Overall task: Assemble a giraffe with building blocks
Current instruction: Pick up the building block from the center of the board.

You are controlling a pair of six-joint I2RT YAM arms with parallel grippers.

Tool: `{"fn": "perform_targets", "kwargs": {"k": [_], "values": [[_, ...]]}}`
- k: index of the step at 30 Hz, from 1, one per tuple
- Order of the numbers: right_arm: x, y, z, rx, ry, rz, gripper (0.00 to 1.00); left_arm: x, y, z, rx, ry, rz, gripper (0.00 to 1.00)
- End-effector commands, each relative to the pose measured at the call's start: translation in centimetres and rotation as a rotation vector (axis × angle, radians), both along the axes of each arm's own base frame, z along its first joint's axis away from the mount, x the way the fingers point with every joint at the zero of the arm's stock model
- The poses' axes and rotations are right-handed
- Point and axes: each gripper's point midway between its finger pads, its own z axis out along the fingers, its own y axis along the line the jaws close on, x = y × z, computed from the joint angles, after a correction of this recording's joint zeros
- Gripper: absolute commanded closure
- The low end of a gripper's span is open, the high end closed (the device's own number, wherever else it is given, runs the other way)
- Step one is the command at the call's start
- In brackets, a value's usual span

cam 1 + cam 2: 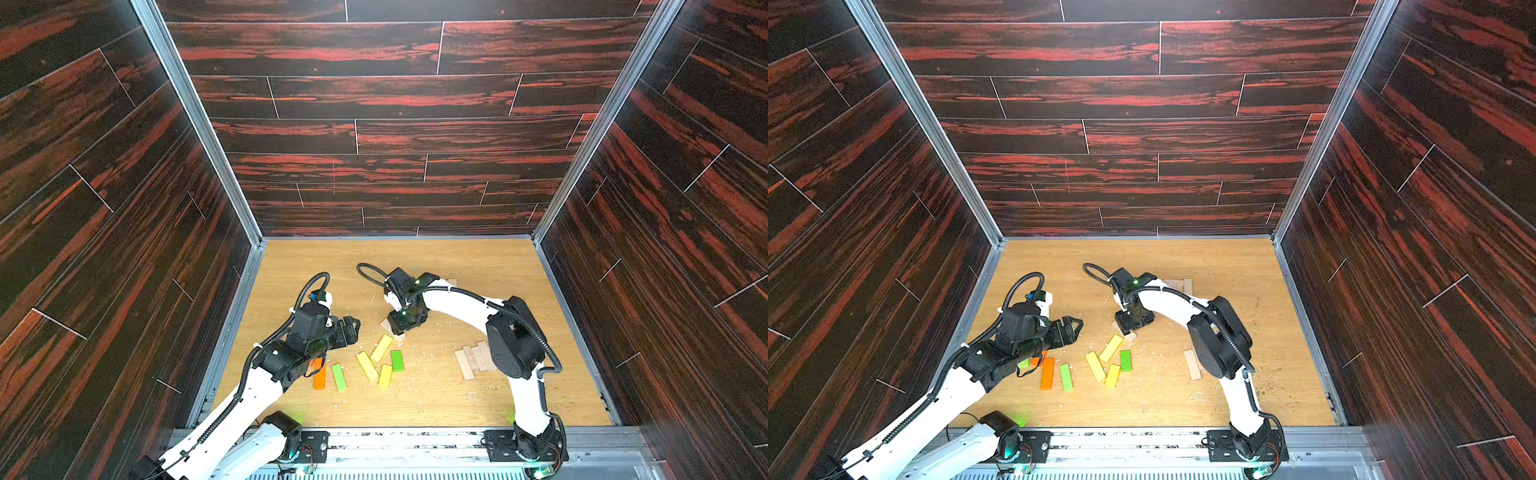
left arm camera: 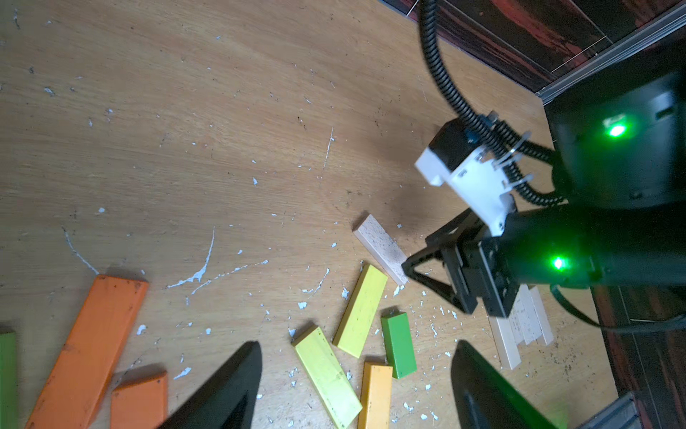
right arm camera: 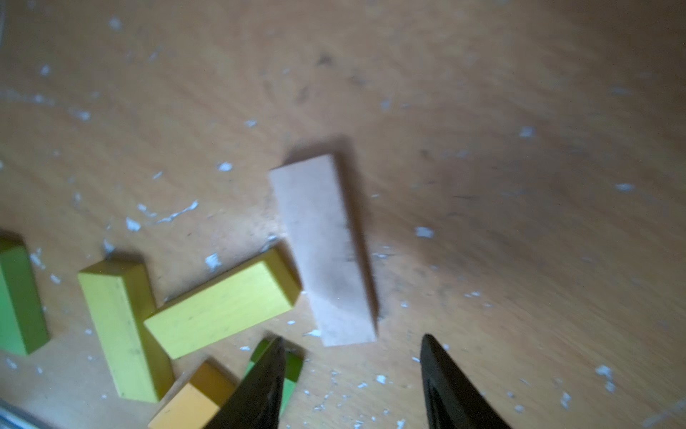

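Note:
The building blocks lie flat on the wooden table (image 1: 457,266). Near the middle are two yellow blocks (image 1: 381,347) (image 1: 367,365), a yellow-orange one (image 1: 385,375) and a green one (image 1: 397,360). An orange block (image 1: 319,374) and another green one (image 1: 339,377) lie further left. My right gripper (image 3: 352,338) stands open just above the table. A pale wooden block (image 3: 323,252) lies loose just ahead of its fingertips, touching a yellow block (image 3: 222,304). My left gripper (image 2: 358,347) hangs open and empty above the coloured blocks; in a top view it is left of the right gripper (image 1: 397,330).
A row of pale blocks (image 1: 473,359) lies beside the right arm's elbow. More pale blocks (image 1: 1179,284) show behind the right forearm. Dark panelled walls close in three sides, and a metal rail (image 1: 415,436) runs along the front. White flecks litter the table.

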Motion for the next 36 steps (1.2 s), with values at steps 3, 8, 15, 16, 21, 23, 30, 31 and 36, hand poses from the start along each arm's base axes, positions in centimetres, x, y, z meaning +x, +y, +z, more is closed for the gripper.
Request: {"fn": "perform_targets", "kwargs": {"k": [3,8,15,16,21,23,30,31,36], "values": [[-0.6,0.1,-2.7,-0.049,0.053,0.047,0.4,-0.1,0.6,-0.5,0.024,0.013,0.014,0.17],[0.0,-0.1,-3.5,-0.074,0.045,0.045,0.41,-0.1,0.6,-0.4,0.026,0.013,0.014,0.17],[0.1,-0.2,-4.8,-0.082,0.063,0.042,0.49,0.0,0.6,-0.5,0.027,0.016,0.017,0.17],[0.0,-0.2,-4.9,-0.083,0.064,0.04,0.53,0.0,0.7,-0.6,0.027,0.017,0.018,0.17],[0.3,-0.7,-4.0,-0.062,0.05,-0.001,0.75,0.0,0.7,-0.6,0.027,0.017,0.019,0.18],[0.6,-1.7,-3.3,-0.042,0.044,-0.051,0.8,0.0,0.7,-0.6,0.029,0.018,0.019,0.18],[0.5,-9.6,-0.6,0.009,0.03,-0.31,0.84,0.4,0.3,-0.7,0.025,0.023,0.011,0.18],[0.1,-10.8,-0.5,0.011,0.033,-0.344,0.85,0.5,0.2,-0.8,0.022,0.026,0.008,0.18],[-1.7,-15.8,-2.1,-0.004,0.07,-0.498,0.86,1.2,-0.7,-0.8,0.001,0.031,-0.009,0.18]]}}
